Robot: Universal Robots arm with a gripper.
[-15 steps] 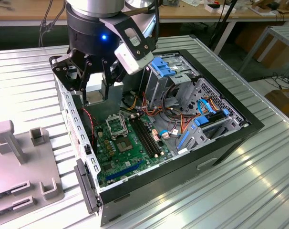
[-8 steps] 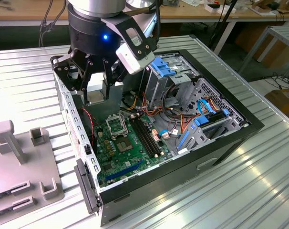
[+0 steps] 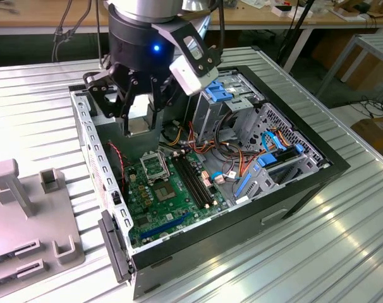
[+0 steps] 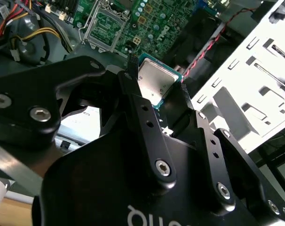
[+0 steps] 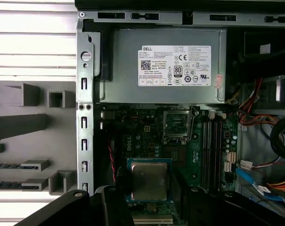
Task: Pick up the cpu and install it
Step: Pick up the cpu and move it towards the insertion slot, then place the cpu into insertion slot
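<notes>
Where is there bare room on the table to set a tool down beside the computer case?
The ribbed table is bare on the exterior view's right of the case and nearer the camera. The strip between case and grey fixture is narrow. Inside is crowded: cables, and the end effector holding the cpu above the board.

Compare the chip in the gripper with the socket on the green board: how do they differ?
The chip has a solid, dull grey top; the socket is a shiny frame with an open middle. The chip is held by the gripper, clear of the board; the socket sits fixed on the board. Both are square.
</notes>
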